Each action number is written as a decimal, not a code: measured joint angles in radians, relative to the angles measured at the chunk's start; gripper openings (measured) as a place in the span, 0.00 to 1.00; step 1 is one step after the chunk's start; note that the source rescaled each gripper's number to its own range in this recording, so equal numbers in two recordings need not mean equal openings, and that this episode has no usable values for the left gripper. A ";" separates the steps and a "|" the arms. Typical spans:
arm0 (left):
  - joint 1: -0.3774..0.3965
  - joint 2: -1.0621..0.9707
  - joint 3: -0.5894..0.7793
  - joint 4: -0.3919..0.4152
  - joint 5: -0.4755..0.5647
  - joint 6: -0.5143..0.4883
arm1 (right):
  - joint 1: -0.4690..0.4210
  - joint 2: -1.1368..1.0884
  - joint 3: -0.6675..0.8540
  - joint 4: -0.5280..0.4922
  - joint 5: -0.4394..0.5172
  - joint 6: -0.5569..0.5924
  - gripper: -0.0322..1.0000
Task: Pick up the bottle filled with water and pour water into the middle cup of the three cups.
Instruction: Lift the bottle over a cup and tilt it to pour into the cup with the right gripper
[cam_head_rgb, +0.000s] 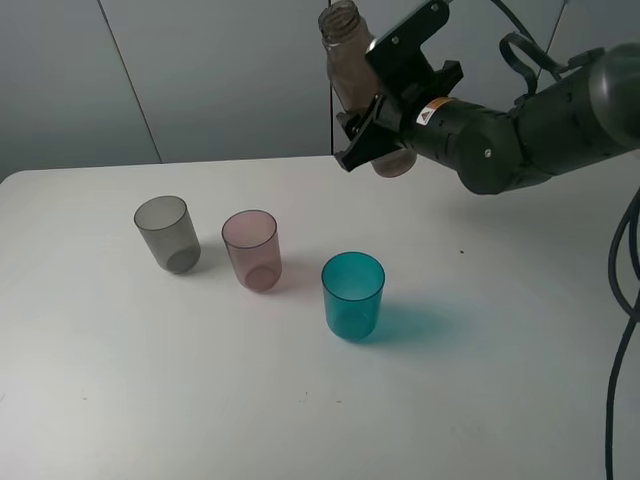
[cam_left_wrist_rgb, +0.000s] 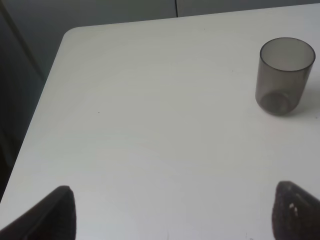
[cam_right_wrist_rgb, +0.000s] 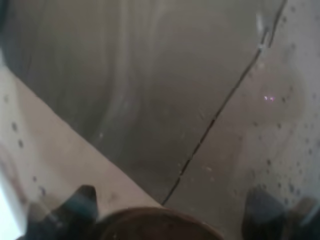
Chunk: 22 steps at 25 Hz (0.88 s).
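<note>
White table (cam_head_rgb: 120, 400), grey panelled wall behind.

Bottle (cam_head_rgb: 345, 50): smoky brown and translucent, uncapped. It is held in the air over the far part of the table, neck up and leaning slightly. How full it is cannot be read. In the right wrist view its wall (cam_right_wrist_rgb: 150, 100) fills the frame, speckled with droplets.

Right gripper (cam_head_rgb: 375, 125): jaws closed on the bottle's lower body, one finger on each side, with the base showing just below.

Cups stand in a row on the table, apart from one another and all well below the bottle:
- grey cup (cam_head_rgb: 167, 233) at the left
- pink middle cup (cam_head_rgb: 251, 249)
- teal cup (cam_head_rgb: 353, 294) at the right, nearest the camera and closest under the bottle

All three are upright.

Left gripper (cam_left_wrist_rgb: 177, 220): jaws spread wide, holding nothing, above bare table. The grey cup (cam_left_wrist_rgb: 284, 75) is well ahead of it.
</note>
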 joint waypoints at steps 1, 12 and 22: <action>0.000 0.000 0.000 0.000 0.000 0.000 | 0.002 0.004 -0.009 0.002 0.002 -0.010 0.03; 0.000 0.000 0.000 0.000 0.000 0.000 | 0.061 0.141 -0.087 0.018 0.004 -0.255 0.03; 0.000 0.000 0.000 0.000 0.000 0.000 | 0.071 0.231 -0.109 0.003 -0.065 -0.541 0.03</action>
